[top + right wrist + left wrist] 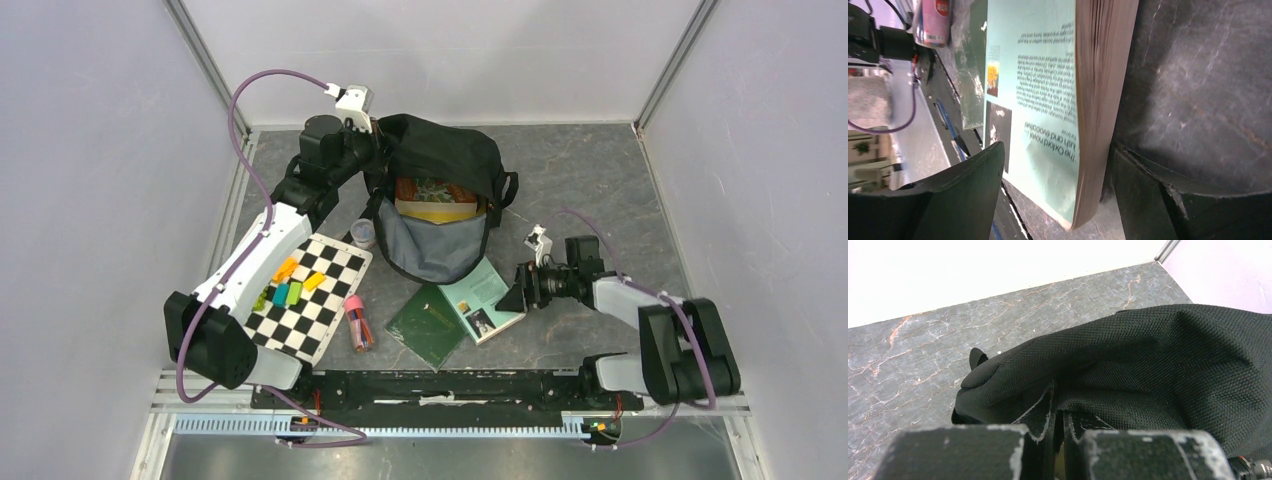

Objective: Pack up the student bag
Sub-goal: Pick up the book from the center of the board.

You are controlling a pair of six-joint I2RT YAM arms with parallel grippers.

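Note:
The black student bag (pixel 440 160) lies open at the back middle, its grey lining (pixel 430 245) showing and a yellow-edged book (pixel 436 200) inside. My left gripper (pixel 375 150) is shut on the bag's black fabric (pixel 1128 360) at its left rim and holds it up. A pale teal paperback (pixel 485 298) lies on the table in front of the bag. My right gripper (pixel 518 297) is open, its fingers (pixel 973 190) on either side of the paperback's (pixel 1048 100) right edge, without closing on it. A dark green book (pixel 428 325) lies left of the paperback.
A checkered board (pixel 310 300) with several coloured blocks (pixel 290 285) lies at the left under the left arm. A small clear cup (pixel 363 234) stands beside the bag. A pink pen case (pixel 358 322) lies between the board and the green book. A black rail (pixel 440 385) runs along the near edge.

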